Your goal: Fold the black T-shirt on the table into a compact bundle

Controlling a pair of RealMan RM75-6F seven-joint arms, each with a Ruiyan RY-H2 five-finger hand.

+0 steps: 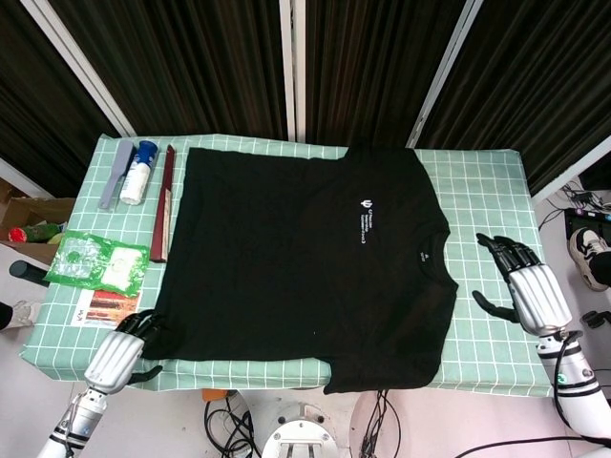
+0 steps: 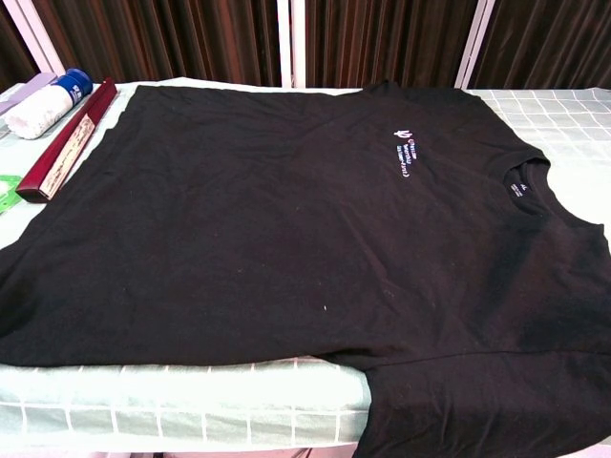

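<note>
**Right hand off the shirt, left at its near-left corner, fingers spread, holding nothing**

Right hand point(image 1: 523, 286) over the green checked tablecloth point(image 1: 487, 200) just beside the shirt's collar edge, palm toward the shirt, fingers apart, thumb out, nothing held. Left hand point(image 1: 122, 348) low at the near-left table corner, over the shirt's corner, fingers loosely apart, nothing gripped; touching the cloth or not, cannot tell. Neither hand seen from the chest camera

Black short-sleeved T-shirt point(image 1: 305, 258) spread flat and unfolded across the middle of the table, collar toward the right side, small white chest print point(image 1: 368, 212) facing up, one sleeve hanging over the near edge, the other at the far edge. From the chest camera, same black T-shirt point(image 2: 286, 219) filling most of the view, mostly smooth, white print point(image 2: 409, 151) up near the collar

Left of the shirt, lying along its hem edge: long dark red box point(image 1: 163, 202), very close to or touching the fabric. Further left, at the far corner: white bottle with blue cap point(image 1: 139, 172) on its side, and a flat grey tool point(image 1: 114, 174) beside it. Nearer the front on the left: clear plastic bag with green contents point(image 1: 95, 260), and a small printed card point(image 1: 110, 306) just in front of it
</note>
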